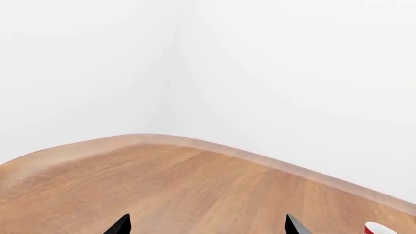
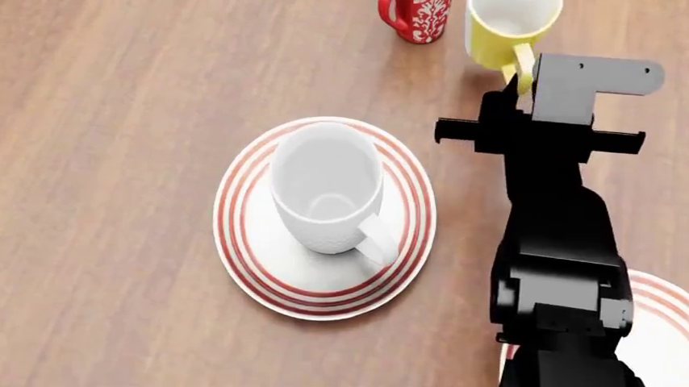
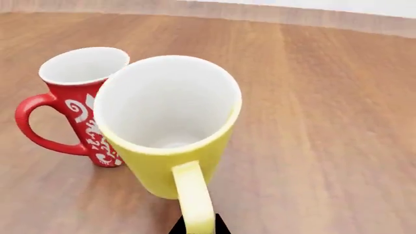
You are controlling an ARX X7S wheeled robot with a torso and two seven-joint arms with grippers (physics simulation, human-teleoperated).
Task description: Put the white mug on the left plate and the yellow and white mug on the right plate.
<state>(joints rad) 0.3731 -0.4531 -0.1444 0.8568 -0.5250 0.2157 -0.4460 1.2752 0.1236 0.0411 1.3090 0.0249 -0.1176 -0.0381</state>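
Tabletop (image 2: 129, 97) of brown wood fills the head view. Right arm (image 2: 560, 242) reaches forward over it, partly hiding the right plate (image 2: 659, 322). On the left plate (image 2: 253, 266) stands the white mug (image 2: 323, 193), upright, handle toward the robot. Farther off stands the yellow and white mug (image 3: 165, 122), a red mug (image 3: 78, 102) just beside it. The right gripper (image 3: 195, 228) is closed narrow on the yellow handle (image 3: 193, 197). The left gripper (image 1: 206, 225) shows two fingertips (image 1: 120, 225) spread wide above bare wood.
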